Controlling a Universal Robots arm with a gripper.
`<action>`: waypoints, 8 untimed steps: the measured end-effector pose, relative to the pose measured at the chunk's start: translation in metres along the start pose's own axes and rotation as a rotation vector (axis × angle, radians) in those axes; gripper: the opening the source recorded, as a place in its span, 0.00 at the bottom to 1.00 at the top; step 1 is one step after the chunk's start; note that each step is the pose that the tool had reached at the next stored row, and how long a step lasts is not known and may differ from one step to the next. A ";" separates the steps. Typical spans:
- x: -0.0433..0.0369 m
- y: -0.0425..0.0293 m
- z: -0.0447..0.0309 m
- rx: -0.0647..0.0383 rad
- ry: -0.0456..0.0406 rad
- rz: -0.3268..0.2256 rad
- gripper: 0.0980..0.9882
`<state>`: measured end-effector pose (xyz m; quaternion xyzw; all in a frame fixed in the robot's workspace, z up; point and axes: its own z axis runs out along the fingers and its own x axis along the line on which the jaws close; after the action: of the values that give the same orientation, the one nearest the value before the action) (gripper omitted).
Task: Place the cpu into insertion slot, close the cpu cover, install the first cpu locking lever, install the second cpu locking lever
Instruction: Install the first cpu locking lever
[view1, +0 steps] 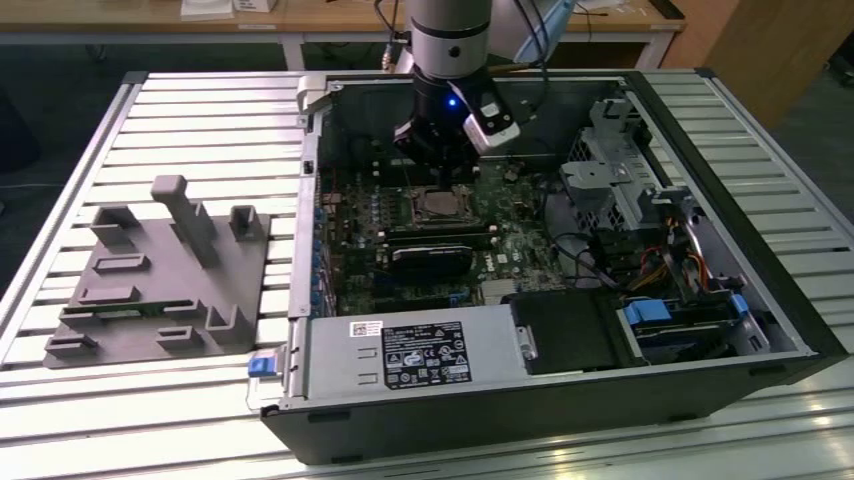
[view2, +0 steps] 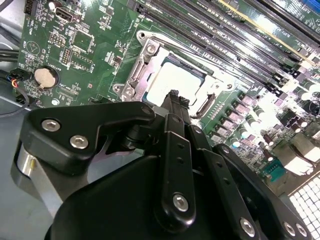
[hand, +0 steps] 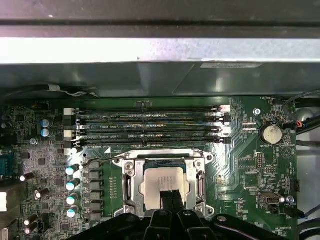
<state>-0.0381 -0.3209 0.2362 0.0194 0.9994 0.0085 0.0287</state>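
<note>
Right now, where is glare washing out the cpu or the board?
Second wrist view: cpu top blown white, board glaring in patches. First wrist view: cpu pale but readable, case wall a bright band. Exterior view: cpu dim, shaded.

1. A slatted metal desk (view1: 200, 110) carries an open black computer case (view1: 534, 425), which sits from the centre towards the exterior view's right.
2. A grey moulded fixture (view1: 154, 275) lies on the desk at the exterior view's left, apart from the case.
3. Inside the case, a labelled silver power supply (view1: 400, 355) sits near the lower edge of the frame, with blue-tabbed drive bays (view1: 661, 315) at the lower right.
4. The first wrist view shows a green motherboard (hand: 245, 170) with four long memory slots (hand: 150, 125) and a round coin battery (hand: 271, 134).
</note>
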 end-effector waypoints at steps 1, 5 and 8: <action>0.0012 -0.0001 -0.0001 0.000 0.0001 0.000 0.01; 0.0103 -0.0004 -0.0006 -0.001 -0.0003 0.000 0.01; 0.0188 -0.0007 -0.0011 -0.001 -0.0011 0.000 0.01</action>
<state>-0.0569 -0.3209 0.2362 0.0194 0.9993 0.0091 0.0292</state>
